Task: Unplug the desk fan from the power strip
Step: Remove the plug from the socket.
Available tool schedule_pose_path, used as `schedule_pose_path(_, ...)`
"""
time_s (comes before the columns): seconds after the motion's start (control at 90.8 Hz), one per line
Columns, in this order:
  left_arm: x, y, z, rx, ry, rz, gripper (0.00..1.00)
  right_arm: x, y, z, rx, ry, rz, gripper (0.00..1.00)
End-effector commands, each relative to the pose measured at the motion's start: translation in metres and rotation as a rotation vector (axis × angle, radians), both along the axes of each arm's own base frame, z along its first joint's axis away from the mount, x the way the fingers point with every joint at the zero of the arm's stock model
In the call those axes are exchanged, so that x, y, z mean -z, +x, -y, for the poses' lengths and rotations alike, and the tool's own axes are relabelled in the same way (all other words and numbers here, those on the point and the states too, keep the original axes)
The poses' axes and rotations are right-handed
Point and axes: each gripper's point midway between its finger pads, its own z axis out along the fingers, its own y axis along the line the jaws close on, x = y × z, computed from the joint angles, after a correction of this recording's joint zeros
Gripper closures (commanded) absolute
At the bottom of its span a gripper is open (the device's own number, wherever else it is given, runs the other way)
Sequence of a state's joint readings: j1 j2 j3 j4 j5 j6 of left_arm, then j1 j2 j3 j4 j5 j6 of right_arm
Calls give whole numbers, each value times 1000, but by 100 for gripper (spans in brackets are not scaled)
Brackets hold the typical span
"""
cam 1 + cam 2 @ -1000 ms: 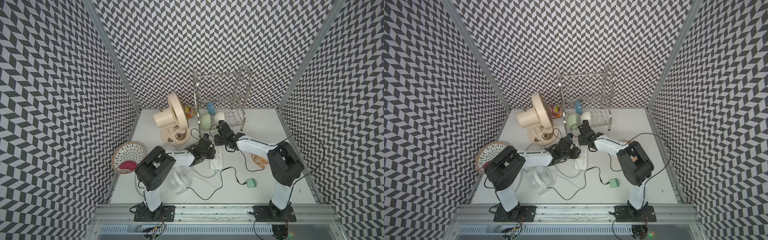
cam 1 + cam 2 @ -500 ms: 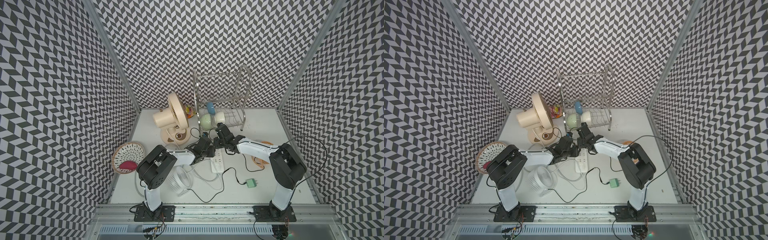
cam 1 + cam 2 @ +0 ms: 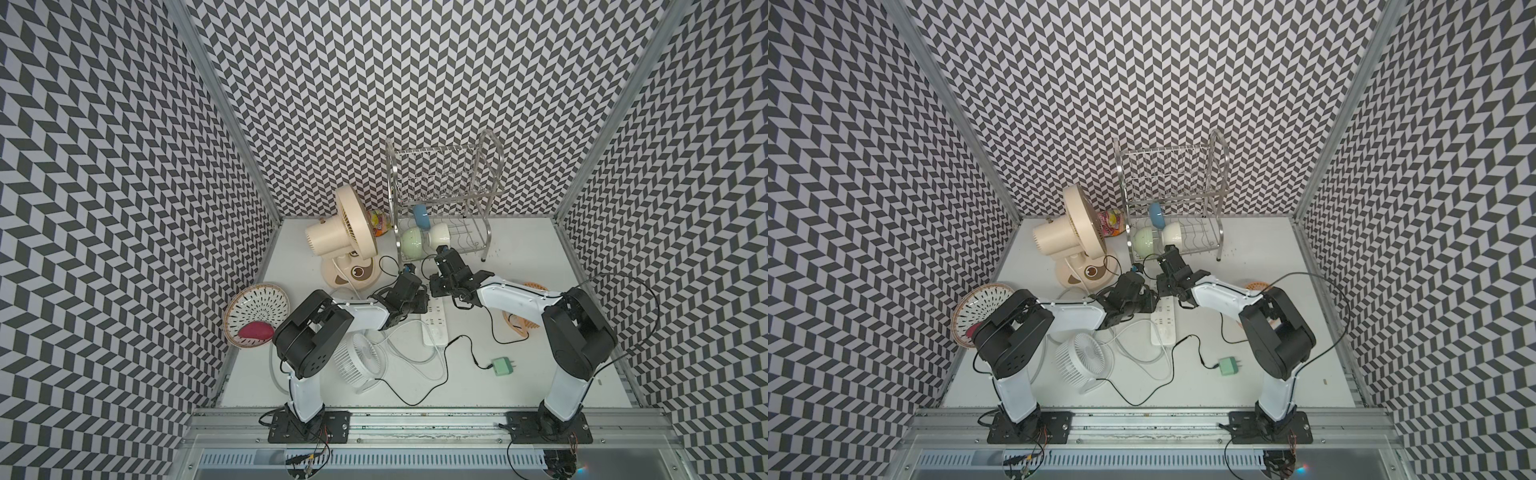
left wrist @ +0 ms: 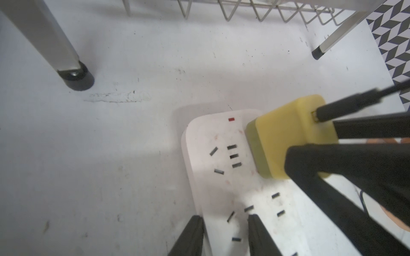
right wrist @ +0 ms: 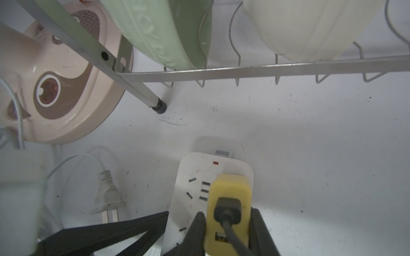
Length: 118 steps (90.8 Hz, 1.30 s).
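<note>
My right end effector (image 5: pixel 226 219) is clamped on the yellow plug adapter (image 5: pixel 230 188), which sits at the red-light end of the power strip (image 5: pixel 195 175). My left end effector (image 4: pixel 224 223) is partly open, straddling the strip's long edge. The strip lies flat on the table (image 3: pixel 478 407) between both arms, near the dish rack (image 3: pixel 446 195).

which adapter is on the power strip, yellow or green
The yellow adapter: it sits on the power strip, clamped by the right gripper. The green adapter lies loose on the table, off the strip.
</note>
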<state>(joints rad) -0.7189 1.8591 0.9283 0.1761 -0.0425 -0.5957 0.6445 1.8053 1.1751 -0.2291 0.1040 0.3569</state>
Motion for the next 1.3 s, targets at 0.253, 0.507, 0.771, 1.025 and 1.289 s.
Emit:
schedule_pose_path(0.253, 101, -58, -73, -29, 336, -268, 63, -91, 15, -41, -21, 145, 194, 77)
schedule_pose_path(0.507, 100, -61, -75, -28, 337, -268, 63, -97, 13, -45, -82, 233, 188, 77)
schedule_pose_path(0.771, 103, -59, -73, -30, 331, -271, 63, -104, -5, -69, -237, 273, 200, 76)
schedule_pose_path(1.025, 105, -60, -74, -23, 339, -273, 63, -94, 16, -27, 16, 119, 226, 76)
schedule_pose_path(1.289, 109, -61, -72, -17, 335, -284, 62, -108, -16, -78, -282, 295, 226, 74)
